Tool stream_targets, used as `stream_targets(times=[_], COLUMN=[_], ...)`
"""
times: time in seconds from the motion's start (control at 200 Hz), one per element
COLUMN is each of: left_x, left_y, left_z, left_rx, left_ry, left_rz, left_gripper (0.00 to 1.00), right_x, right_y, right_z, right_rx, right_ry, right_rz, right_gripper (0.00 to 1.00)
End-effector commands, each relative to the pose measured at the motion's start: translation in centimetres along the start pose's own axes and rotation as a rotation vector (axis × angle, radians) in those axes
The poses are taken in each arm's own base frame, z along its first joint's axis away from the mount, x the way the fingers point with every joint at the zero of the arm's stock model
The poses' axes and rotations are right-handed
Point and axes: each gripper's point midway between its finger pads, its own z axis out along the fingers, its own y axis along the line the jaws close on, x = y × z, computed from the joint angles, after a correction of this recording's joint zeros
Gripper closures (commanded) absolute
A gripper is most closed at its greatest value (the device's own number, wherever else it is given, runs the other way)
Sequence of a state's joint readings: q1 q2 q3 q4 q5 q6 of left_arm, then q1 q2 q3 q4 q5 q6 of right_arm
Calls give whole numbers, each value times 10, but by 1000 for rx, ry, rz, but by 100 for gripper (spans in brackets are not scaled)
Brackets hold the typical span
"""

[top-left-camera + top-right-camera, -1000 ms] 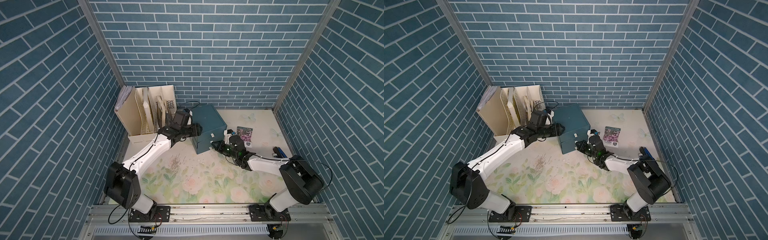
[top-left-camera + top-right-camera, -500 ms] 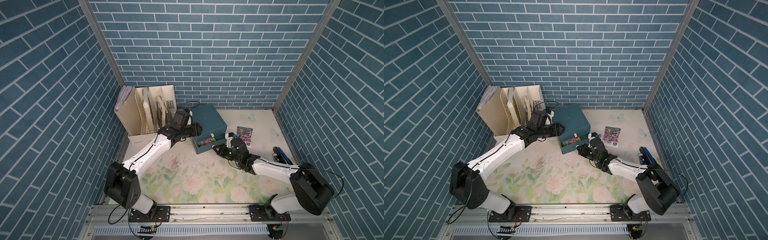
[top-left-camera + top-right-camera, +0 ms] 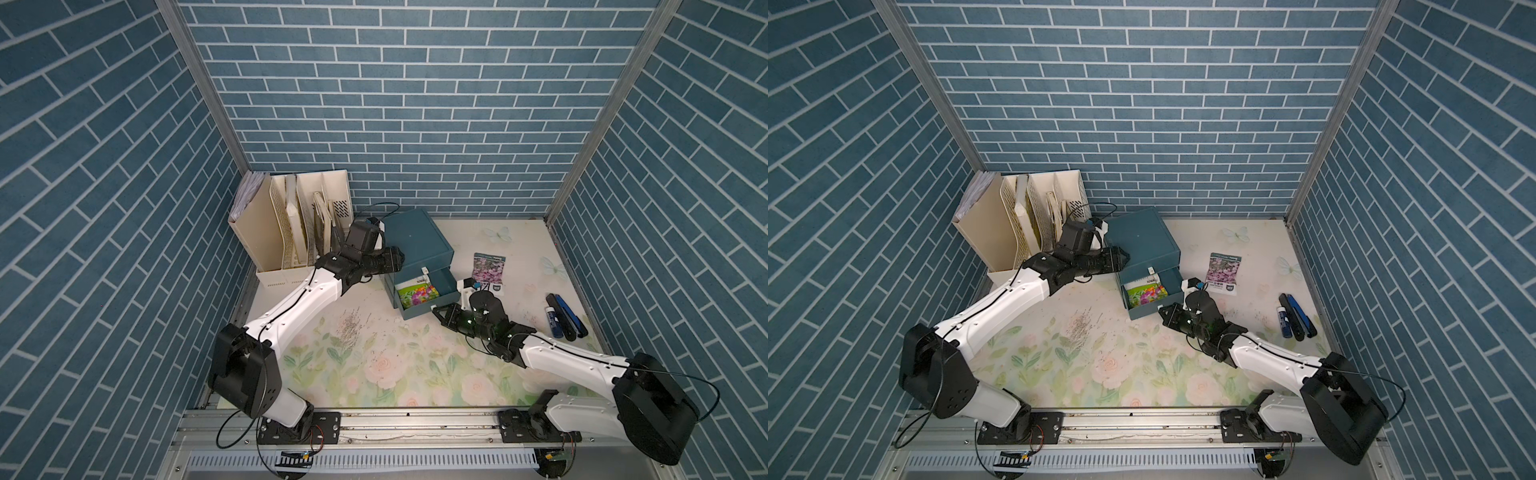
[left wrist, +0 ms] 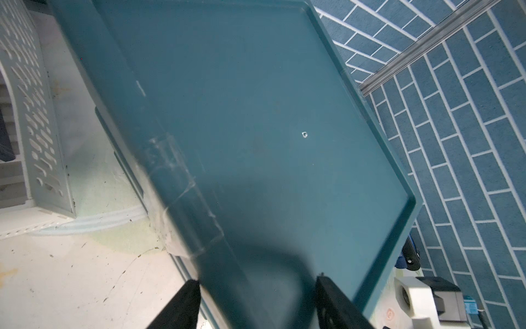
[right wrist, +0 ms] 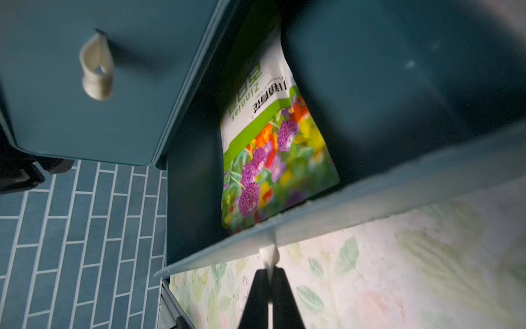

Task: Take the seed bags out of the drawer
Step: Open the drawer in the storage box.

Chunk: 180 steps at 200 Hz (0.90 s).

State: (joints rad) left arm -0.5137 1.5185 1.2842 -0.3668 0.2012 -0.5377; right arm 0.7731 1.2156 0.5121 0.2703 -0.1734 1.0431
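Drawer (image 3: 432, 308) of teal cabinet (image 3: 411, 237) stands open, green-white seed bag (image 3: 417, 296) flat inside.

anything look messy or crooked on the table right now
Dark specks are scattered over the floral mat in front of the drawer unit, which sits skewed to the back wall. Nothing looks damaged.

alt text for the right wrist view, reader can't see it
The right gripper is shut on the white pull tab of an open dark teal plastic drawer. Inside lies a glossy green-white seed bag with mixed blooms; the drawer above is closed.
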Motion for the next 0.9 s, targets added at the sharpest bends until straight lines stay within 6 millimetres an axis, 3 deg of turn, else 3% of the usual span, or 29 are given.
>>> stream_targets(times=[0.0,0.61,0.895], left_x=[31,32,31], left_y=[22,22,21], left_z=[3,3,6], left_rx=[-80,-78,-74], left_ry=[105,108,108], left_rz=[10,9,7], left_gripper=[32,32,32], right_x=[26,53,65], right_y=[-8,-20,-22], right_z=[-7,-33,-35], right_rx=[19,41,36], right_ry=[86,143,180], right_rz=[0,16,11], right_gripper=[100,100,100])
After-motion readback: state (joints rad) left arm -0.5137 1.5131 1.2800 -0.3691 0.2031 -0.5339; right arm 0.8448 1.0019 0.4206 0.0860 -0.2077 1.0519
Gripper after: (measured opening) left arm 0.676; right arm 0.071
